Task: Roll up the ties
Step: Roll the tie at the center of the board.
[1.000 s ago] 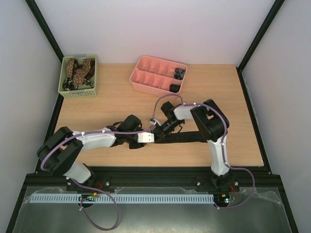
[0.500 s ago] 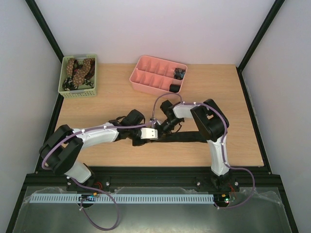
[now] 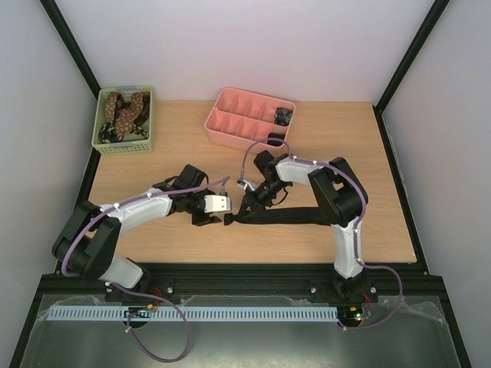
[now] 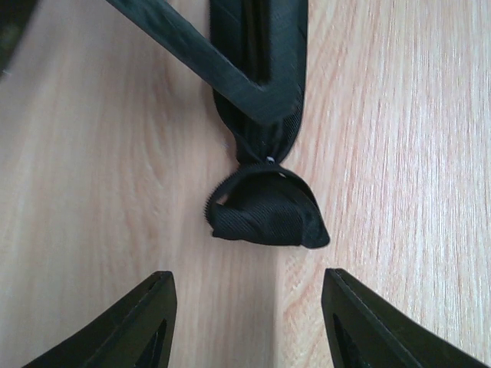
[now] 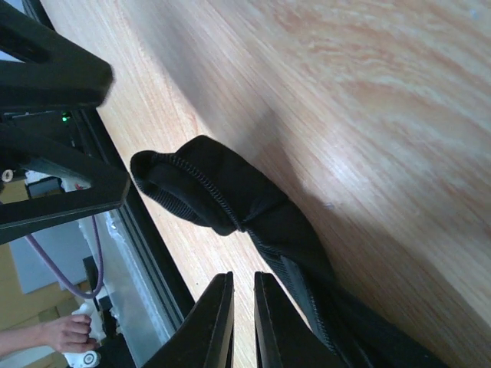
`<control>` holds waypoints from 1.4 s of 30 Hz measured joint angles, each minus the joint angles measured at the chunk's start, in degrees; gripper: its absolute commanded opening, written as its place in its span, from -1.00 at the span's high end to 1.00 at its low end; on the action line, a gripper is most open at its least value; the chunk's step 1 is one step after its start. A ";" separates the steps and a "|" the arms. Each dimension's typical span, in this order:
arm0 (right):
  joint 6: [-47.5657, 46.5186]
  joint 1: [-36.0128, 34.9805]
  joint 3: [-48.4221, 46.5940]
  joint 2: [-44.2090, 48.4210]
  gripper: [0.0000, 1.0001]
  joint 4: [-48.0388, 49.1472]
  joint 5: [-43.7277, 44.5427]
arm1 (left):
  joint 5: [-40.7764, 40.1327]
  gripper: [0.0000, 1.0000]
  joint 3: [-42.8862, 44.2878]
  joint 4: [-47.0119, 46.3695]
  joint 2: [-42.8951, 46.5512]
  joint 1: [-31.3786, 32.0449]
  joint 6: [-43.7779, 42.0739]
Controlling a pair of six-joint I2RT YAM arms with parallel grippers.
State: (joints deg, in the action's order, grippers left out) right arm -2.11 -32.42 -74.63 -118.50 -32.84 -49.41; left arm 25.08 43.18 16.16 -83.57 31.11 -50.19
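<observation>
Looking left of the pink tray (image 3: 230,123), we see brown ties (image 3: 123,111) in a basket (image 3: 123,146). In front of the tray our left claw (image 4: 245,291) is spread and empty, just short of the curl of the black tie (image 4: 265,211). We should pinch that curl squarely and wind tight while the right claw (image 5: 243,276), nearly pressed together on nothing, steadies the strip; a second ago the left claw was at the curl.

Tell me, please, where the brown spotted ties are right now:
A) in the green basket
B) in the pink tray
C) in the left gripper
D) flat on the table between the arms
A: the brown spotted ties lie heaped in the green basket at the far left, while the pink tray holds only dark coils.
</observation>
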 measured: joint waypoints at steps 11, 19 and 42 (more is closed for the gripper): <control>1.70 0.04 -0.74 -3.48 0.86 2.36 1.86 | -4.28 -0.02 -0.87 -3.78 -7.04 2.03 -0.85; 1.92 -0.02 -0.74 -3.65 0.86 4.11 2.08 | -4.83 0.23 -0.68 -6.71 -8.24 5.42 0.46; 0.66 2.56 -3.13 -4.11 0.62 0.66 2.56 | -4.98 0.31 3.72 -8.20 -9.53 8.81 1.84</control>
State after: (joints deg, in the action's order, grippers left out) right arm -1.45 -29.87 -77.76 -122.61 -32.18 -46.85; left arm 20.10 46.89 7.97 -93.10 39.92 -48.36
